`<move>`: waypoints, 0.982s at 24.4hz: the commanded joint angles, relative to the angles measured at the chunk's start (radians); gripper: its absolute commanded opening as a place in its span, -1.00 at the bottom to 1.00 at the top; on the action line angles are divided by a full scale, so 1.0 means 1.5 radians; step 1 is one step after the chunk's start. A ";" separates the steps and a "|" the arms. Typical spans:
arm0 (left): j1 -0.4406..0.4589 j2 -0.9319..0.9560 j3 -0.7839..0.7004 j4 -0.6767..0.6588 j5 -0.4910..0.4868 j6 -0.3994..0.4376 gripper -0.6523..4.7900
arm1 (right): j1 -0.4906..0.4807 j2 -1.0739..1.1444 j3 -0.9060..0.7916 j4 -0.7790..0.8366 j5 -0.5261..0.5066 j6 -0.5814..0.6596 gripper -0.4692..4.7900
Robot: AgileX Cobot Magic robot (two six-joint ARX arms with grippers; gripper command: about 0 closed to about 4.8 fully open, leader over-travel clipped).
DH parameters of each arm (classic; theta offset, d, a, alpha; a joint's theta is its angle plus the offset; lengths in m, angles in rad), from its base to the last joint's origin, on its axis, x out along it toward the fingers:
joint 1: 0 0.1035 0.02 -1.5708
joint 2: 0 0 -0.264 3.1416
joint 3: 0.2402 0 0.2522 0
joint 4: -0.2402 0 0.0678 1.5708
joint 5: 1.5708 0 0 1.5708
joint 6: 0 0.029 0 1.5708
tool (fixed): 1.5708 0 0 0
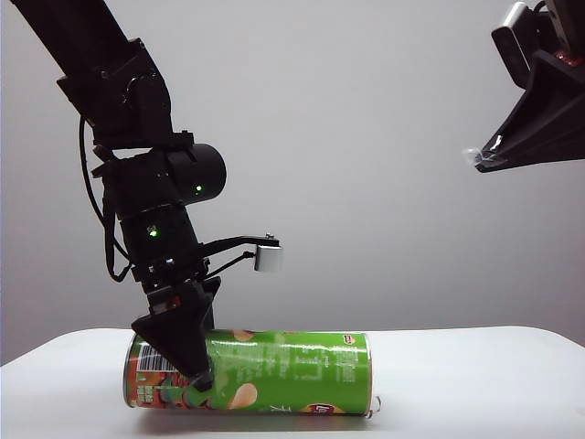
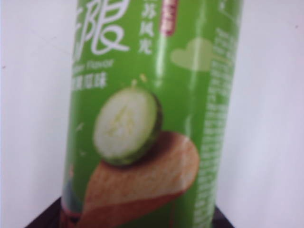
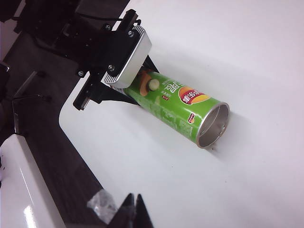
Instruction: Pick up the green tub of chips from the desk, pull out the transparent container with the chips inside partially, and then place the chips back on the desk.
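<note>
The green tub of chips lies on its side on the white desk, orange-red end to the left and open metal-rimmed end to the right. My left gripper reaches down over the tub's left part, one finger on each side. In the left wrist view the tub fills the space between the dark fingers; I cannot see whether they press on it. My right gripper hangs high at the right, shut, with a small crumpled clear scrap beside its tips. The transparent container and the chips are hidden.
The left arm's silver wrist camera juts out above the tub. The desk's rounded edge borders dark floor in the right wrist view. A grey wall stands behind the desk.
</note>
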 commanded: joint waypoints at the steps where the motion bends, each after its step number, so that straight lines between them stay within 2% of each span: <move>1: -0.002 -0.021 0.029 -0.034 0.005 0.002 0.43 | 0.000 -0.003 0.003 0.018 0.009 0.001 -0.82; 2: -0.003 -0.026 0.041 -0.048 0.005 0.002 0.51 | 0.000 -0.003 0.003 0.019 0.018 0.001 -0.82; 5: -0.003 -0.058 0.093 -0.117 0.005 0.001 0.52 | -0.003 -0.003 0.003 0.055 0.069 0.070 -0.62; 8: -0.003 -0.102 0.111 -0.130 0.005 0.010 0.52 | -0.034 -0.003 0.003 0.127 0.064 0.141 -0.62; 9: -0.002 -0.114 0.111 -0.126 0.004 0.032 0.52 | -0.053 -0.003 0.003 0.143 0.034 0.158 -0.62; 12: -0.002 -0.114 0.109 -0.138 -0.031 0.036 0.50 | -0.089 -0.003 0.003 0.139 -0.021 0.160 -0.62; 24: 0.006 -0.038 0.052 -0.131 -0.042 0.047 0.51 | -0.101 -0.003 0.002 0.124 -0.037 0.160 -0.62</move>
